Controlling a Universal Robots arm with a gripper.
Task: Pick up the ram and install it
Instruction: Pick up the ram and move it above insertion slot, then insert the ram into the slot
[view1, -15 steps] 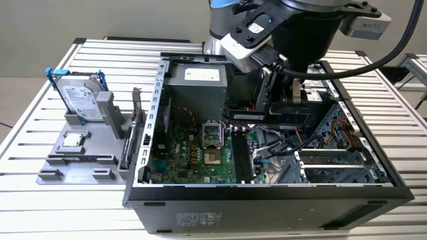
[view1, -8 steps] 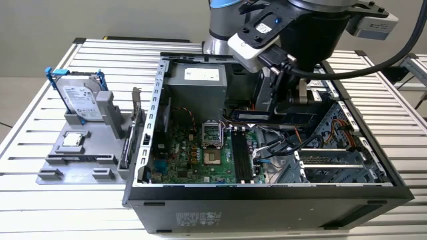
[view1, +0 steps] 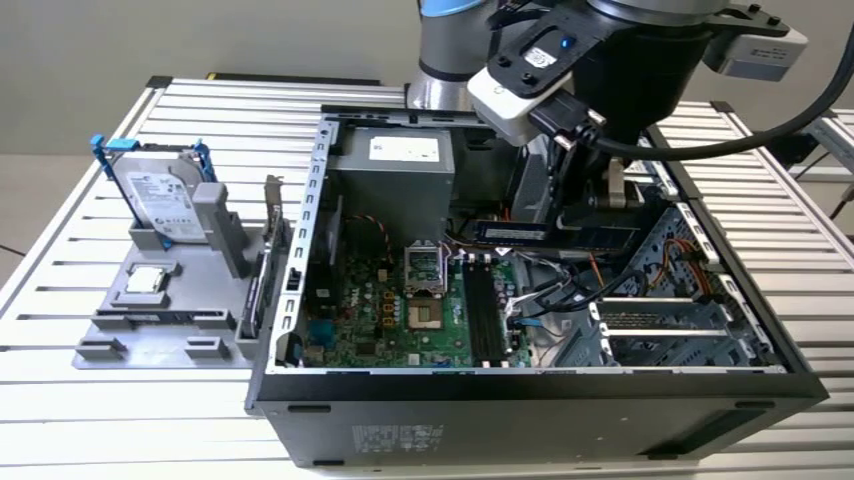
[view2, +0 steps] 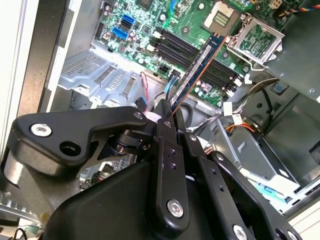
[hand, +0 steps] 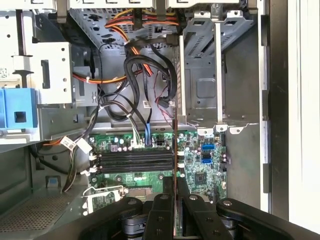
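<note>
Pincer (view2: 171, 111) clamped near the middle of the ram (view2: 199, 65) | ram hangs inside the open case (view1: 318, 200), above the motherboard's black slots (view2: 175, 47) | lies crosswise to them, so judged unseated, not yet aligned

Your claw (hand: 176, 199) holds the ram (hand: 175, 145) edge-on above the motherboard (hand: 205, 167), crosswise to its black slots (hand: 132, 161); orange and black cables (hand: 135, 65) lie beyond.

The ram (view2: 197, 70), in the pincer (view2: 173, 116), hangs above the motherboard (view1: 387, 315) inside the case (view1: 534, 410).
</note>
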